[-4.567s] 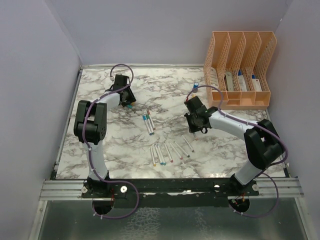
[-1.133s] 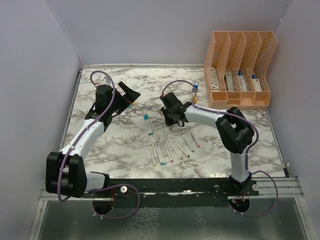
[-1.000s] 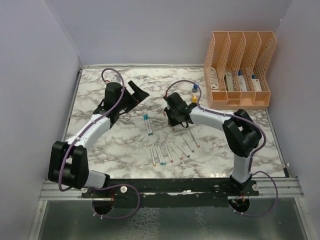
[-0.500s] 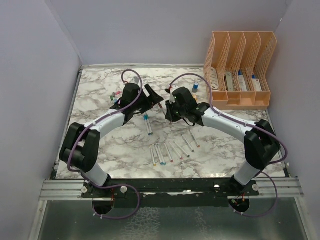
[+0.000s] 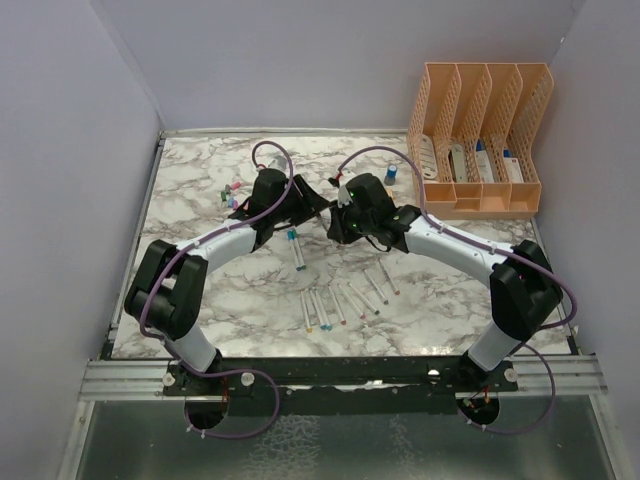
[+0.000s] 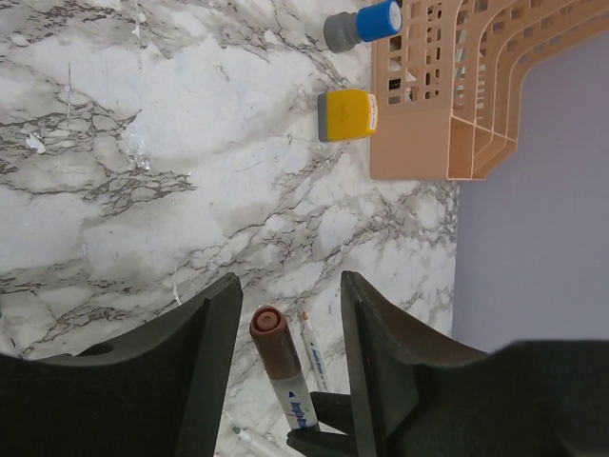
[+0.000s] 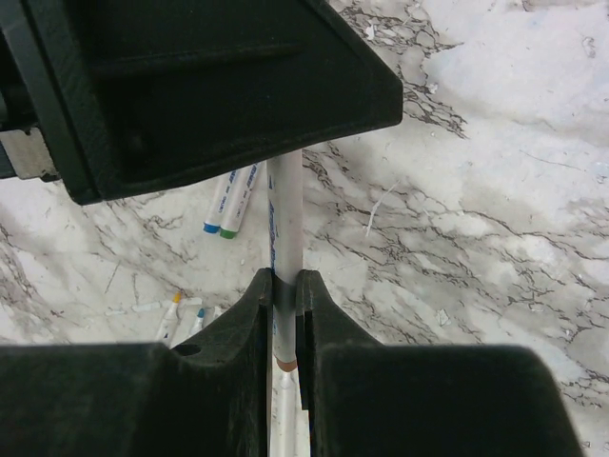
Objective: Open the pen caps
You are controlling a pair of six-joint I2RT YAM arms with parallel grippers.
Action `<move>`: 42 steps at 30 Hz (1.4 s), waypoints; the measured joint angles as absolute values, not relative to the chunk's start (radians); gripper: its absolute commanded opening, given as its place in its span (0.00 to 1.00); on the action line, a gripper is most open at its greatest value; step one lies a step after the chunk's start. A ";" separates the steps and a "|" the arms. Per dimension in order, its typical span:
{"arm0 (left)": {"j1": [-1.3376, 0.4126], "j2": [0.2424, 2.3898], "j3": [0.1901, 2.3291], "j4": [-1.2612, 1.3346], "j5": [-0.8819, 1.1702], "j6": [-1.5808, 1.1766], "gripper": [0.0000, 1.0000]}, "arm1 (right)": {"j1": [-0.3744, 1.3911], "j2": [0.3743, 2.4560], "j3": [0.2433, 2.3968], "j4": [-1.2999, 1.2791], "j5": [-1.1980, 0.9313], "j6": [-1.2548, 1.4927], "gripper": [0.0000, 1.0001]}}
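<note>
1. the right claw (image 7: 284,278) is pinched narrow on the barrel of a white pen (image 7: 285,205). it holds the pen in the air over the far half of the marble worktop (image 5: 200,290), about midway between the left and right edges.
2. the left claw (image 6: 290,281) stands wide, with one finger on each side of that pen's brown-red cap (image 6: 269,329).
3. in the left wrist view, worktop shows in the gap on both sides of the cap, so neither finger touches it.
4. the cap sits on the end of the pen, which points toward the left claw.
5. two pens (image 5: 295,248) with a blue and a green end lie side by side near the middle of the worktop, just on the near side of the claws.
6. a row of pens (image 5: 340,300) lies fanned out closer to the near edge.
7. a few loose caps (image 5: 231,193) lie toward the far-left corner, beside the left arm.
8. a blue bottle (image 6: 366,23) and a yellow-orange bottle (image 6: 347,114) lie just beside the peach file rack (image 6: 447,105), which stands in the far-right corner.
</note>
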State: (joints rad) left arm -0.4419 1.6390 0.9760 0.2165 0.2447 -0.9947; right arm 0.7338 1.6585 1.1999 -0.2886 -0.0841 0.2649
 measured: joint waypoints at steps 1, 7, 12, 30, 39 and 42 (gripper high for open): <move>-0.443 1.640 0.976 0.217 0.246 -0.994 0.43 | 0.734 1.658 1.200 -0.288 -0.086 0.264 0.01; -0.445 1.641 0.976 0.224 0.247 -0.998 0.28 | 0.734 1.658 1.200 -0.283 -0.098 0.260 0.01; -0.445 1.644 0.976 0.228 0.248 -0.998 0.12 | 0.734 1.658 1.200 -0.283 -0.098 0.257 0.01; -0.474 1.646 0.976 0.246 0.281 -1.006 0.00 | 0.734 1.660 1.212 -0.275 -0.098 0.258 0.58; -0.500 1.633 0.976 0.249 0.287 -1.027 0.00 | 0.734 1.682 1.235 -0.263 -0.101 0.266 0.24; -0.499 1.623 0.975 0.246 0.288 -1.029 0.00 | 0.732 1.683 1.236 -0.264 -0.093 0.268 0.05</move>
